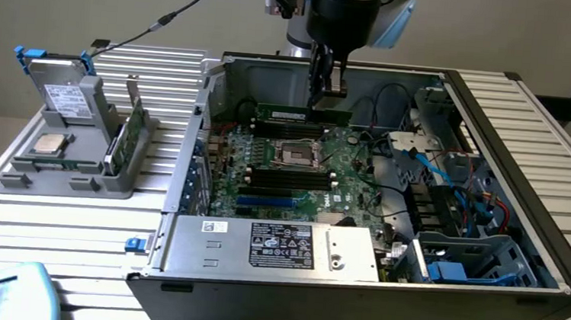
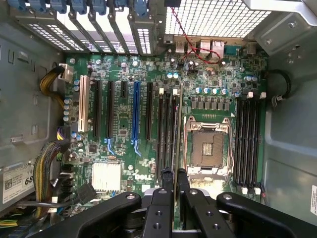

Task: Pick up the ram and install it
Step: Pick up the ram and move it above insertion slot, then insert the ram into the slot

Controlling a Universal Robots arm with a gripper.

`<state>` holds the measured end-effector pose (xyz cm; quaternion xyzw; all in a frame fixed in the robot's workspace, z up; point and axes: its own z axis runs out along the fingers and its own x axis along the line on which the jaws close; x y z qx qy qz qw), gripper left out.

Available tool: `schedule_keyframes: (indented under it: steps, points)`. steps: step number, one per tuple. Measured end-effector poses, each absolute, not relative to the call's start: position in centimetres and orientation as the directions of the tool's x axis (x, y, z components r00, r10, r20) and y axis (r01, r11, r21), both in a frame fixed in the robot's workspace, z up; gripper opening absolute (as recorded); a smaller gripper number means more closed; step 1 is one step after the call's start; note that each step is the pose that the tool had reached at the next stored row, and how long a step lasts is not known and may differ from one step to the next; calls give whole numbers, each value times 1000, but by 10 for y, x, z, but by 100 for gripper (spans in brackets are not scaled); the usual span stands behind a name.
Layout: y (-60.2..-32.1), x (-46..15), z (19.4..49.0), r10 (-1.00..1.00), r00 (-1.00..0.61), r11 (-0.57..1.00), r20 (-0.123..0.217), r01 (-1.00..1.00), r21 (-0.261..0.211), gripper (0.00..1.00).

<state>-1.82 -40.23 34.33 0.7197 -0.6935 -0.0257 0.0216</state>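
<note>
The ram (image 1: 303,115), a long dark-green stick with a pale label, hangs level inside the open computer case (image 1: 206,123), pinched at its top edge by my gripper (image 1: 324,90), which is shut on it. It sits well above the near bank of black memory slots (image 1: 288,132), beside the empty processor socket (image 1: 296,155). In the wrist view the ram (image 2: 177,129) shows edge-on as a thin line running out from between my fingertips (image 2: 167,174). It lines up with the memory slot (image 2: 171,134) nearest the socket (image 2: 208,146). It does not touch the slot.
A second bank of slots (image 2: 247,144) lies past the socket. The power supply (image 1: 279,243) fills the case front, with blue cables (image 1: 458,173) and drive bays at the exterior view's right. Outside, a grey holder (image 1: 81,167) carries a green bracketed card (image 1: 130,129) and a silver processor (image 1: 50,144).
</note>
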Motion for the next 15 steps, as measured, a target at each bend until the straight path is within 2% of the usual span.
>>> schedule_keyframes:
  steps: [15]
  points:
    - [-402,-18,340,-999,37,-37,-7,-997,67,14]
